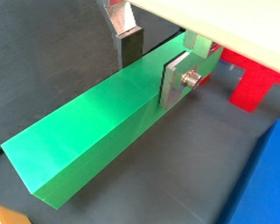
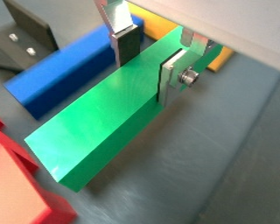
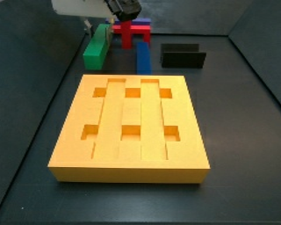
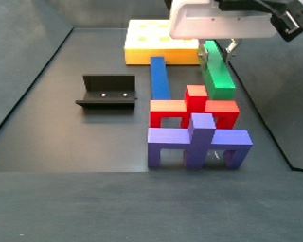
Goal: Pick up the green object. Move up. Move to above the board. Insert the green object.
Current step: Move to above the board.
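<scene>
The green object (image 1: 90,131) is a long green bar held in the air above the dark floor, seen in both wrist views (image 2: 101,131) and both side views (image 3: 96,46) (image 4: 220,80). My gripper (image 1: 152,66) (image 2: 149,63) straddles it near its middle. One dark pad (image 1: 129,51) stands against the bar's far side and the silver finger plate (image 1: 174,80) against its near side, with no gap showing. The board (image 3: 131,171) is a thick orange-yellow slab with grooves and square holes, apart from the bar; it also shows beyond the gripper in a side view (image 4: 148,38).
A blue bar (image 2: 55,74) (image 3: 143,57) lies right beside the green one. A red piece (image 1: 254,83) (image 4: 192,104) and a purple piece (image 4: 199,142) stand near one end of the green bar. The fixture (image 3: 184,57) (image 4: 106,93) stands on the floor.
</scene>
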Controlling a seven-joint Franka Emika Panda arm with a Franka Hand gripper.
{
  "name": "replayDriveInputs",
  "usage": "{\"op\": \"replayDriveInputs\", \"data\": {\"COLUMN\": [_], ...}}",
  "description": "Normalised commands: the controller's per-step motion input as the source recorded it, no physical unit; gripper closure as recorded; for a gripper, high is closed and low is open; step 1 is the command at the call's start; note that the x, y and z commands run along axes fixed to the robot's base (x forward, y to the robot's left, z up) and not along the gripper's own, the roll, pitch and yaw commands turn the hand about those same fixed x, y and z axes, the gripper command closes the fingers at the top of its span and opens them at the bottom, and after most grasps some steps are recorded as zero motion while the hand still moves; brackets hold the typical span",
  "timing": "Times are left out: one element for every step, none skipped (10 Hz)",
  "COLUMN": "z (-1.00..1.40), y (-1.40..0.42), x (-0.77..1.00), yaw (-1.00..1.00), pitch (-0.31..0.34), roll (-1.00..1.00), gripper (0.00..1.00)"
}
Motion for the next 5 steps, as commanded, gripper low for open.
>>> {"op": "replayDriveInputs", "data": {"z": [1.40, 1.40, 1.40, 1.40, 1.40], "y": [0.00, 0.00, 0.01, 0.00, 0.00], "x": [0.00, -0.04, -0.03, 0.02, 0.01], "yaw": [0.01, 0.00, 0.00, 0.00, 0.00], "pitch": [0.018, 0.037, 0.017, 0.050, 0.081], "roll": [0.00, 0.01, 0.03, 0.01, 0.01], "gripper": [1.00, 1.00, 1.00, 1.00, 1.00]}}
